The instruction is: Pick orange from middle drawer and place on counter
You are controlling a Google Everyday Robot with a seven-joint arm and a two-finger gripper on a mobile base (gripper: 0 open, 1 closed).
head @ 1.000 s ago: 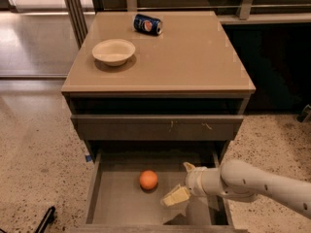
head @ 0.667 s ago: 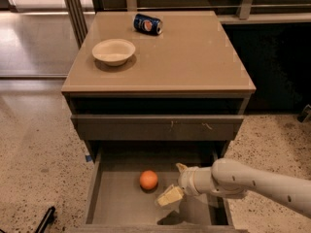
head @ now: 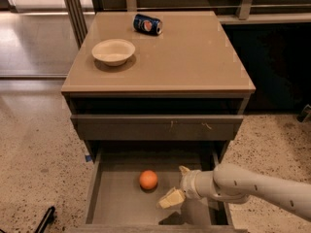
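The orange is sitting on the flat bottom of the pulled-out middle drawer, near its centre and apart from the low side walls. The gripper is hanging inside the drawer just beside the fruit, on the arm's side, and is not touching it. Its two pale fingers are standing spread apart, one nearer the camera and one farther back, and they are gripping nothing. The fruit is probably going to feel light and firm, with a little give under the peel, so a moderate squeeze should be enough, while a hard one would risk bruising it. Its skin is looking smooth and its shape round, so it is likely to roll across the drawer bottom if a fingertip nudges it off-centre, or to squirt out of a grip placed too high or too low. The safest hold is probably across its widest part, one finger on each side, closing evenly. Up on the counter, a bowl and a can are resting toward the back, and on that glossy top the orange may roll unless it is set down gently.
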